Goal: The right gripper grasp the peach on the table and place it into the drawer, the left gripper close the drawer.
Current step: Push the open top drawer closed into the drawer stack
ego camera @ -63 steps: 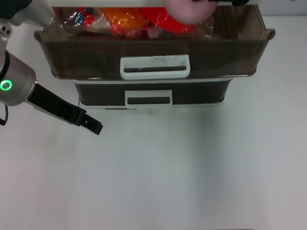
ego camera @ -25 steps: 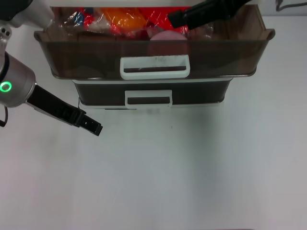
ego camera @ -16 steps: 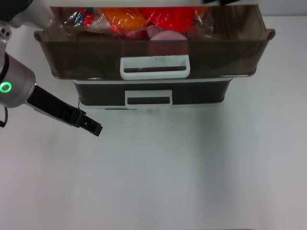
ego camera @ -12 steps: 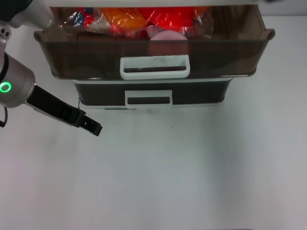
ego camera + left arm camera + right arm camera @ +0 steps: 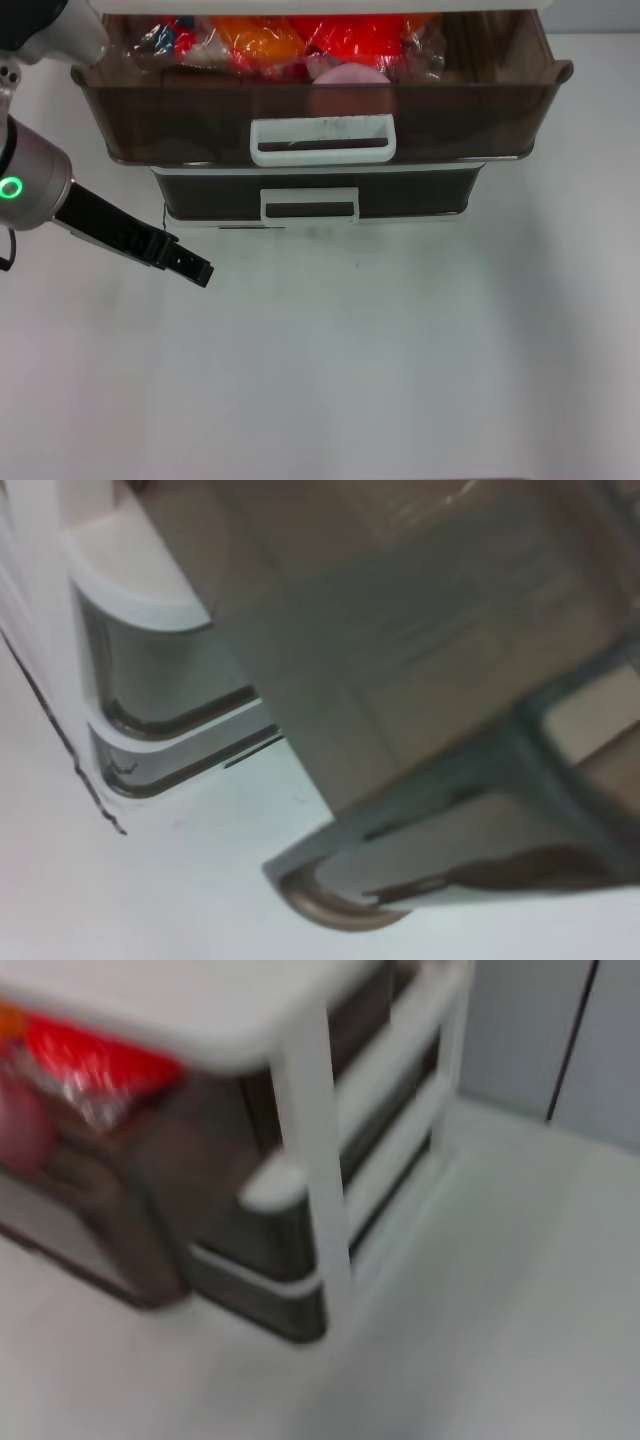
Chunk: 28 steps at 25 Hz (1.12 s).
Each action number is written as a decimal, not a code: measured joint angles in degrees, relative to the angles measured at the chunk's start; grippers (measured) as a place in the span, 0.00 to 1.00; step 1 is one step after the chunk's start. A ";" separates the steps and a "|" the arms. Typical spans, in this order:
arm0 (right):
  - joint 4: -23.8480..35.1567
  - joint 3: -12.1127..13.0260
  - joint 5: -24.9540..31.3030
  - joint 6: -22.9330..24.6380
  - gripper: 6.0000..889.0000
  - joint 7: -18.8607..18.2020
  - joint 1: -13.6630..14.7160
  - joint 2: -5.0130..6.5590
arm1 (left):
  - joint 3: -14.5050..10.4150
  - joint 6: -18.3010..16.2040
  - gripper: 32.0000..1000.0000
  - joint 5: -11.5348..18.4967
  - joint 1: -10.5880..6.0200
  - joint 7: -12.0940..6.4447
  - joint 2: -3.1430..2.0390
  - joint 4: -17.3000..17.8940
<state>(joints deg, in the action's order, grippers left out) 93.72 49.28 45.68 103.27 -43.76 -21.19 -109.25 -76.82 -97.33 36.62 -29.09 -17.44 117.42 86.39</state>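
The drawer (image 5: 480, 110), the smoky brown top one of the unit, stands pulled out with its white loop handle (image 5: 322, 140) facing me. The pale pink peach (image 5: 348, 77) lies inside it among orange and red wrapped items (image 5: 300, 40). From the side, the right wrist view shows the peach (image 5: 16, 1125) in the drawer (image 5: 130, 1200). My left gripper (image 5: 198, 268), black, on the arm with the green ring light, hovers shut over the table (image 5: 400, 350), in front of the unit's left corner. My right gripper is out of view.
A lower drawer (image 5: 420, 195) with a like handle sits shut under the open one. The unit's white frame (image 5: 310, 1160) shows in the right wrist view. The left wrist view looks close at the unit's corner (image 5: 150, 670).
The right gripper let go of the peach in the drawer, then pulled up and back out of the head view. The left arm has shifted slightly down.
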 joint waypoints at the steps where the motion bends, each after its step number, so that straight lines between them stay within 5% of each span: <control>1: -2.59 0.02 -1.87 -0.44 0.87 -1.35 -0.25 -0.54 | 0.01 0.01 0.81 0.24 0.01 -0.01 0.00 0.00; 6: -18.02 0.03 -11.07 -5.54 0.87 -8.23 -4.76 -3.95 | 0.00 -0.19 0.81 0.37 0.16 0.13 -0.04 0.22; 11: -26.25 0.24 -16.46 -10.62 0.87 -11.57 -7.70 -6.40 | 0.00 -2.48 0.81 0.40 0.41 0.01 -0.06 1.93; 16: -28.03 0.64 -17.07 -11.98 0.87 -12.04 -8.36 -6.71 | 0.00 -5.70 0.81 1.16 3.25 -0.34 -0.13 9.86; 20: -28.10 0.64 -16.85 -12.05 0.87 -12.05 -8.63 -6.78 | -0.01 -9.66 0.81 4.89 4.46 0.05 -0.07 16.63; 24: -28.72 0.69 -16.84 -12.54 0.86 -12.28 -9.46 -7.19 | -0.97 -12.00 0.81 10.02 3.72 0.28 0.02 20.93; 28: -29.36 0.73 -16.78 -12.72 0.86 -12.82 -10.44 -7.79 | -3.80 -12.11 0.81 12.97 1.15 -0.05 0.07 21.66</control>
<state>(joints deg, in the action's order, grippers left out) 64.36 50.01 28.90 90.55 -56.59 -31.63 -117.03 -80.62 -109.44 49.59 -27.95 -17.49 117.50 108.05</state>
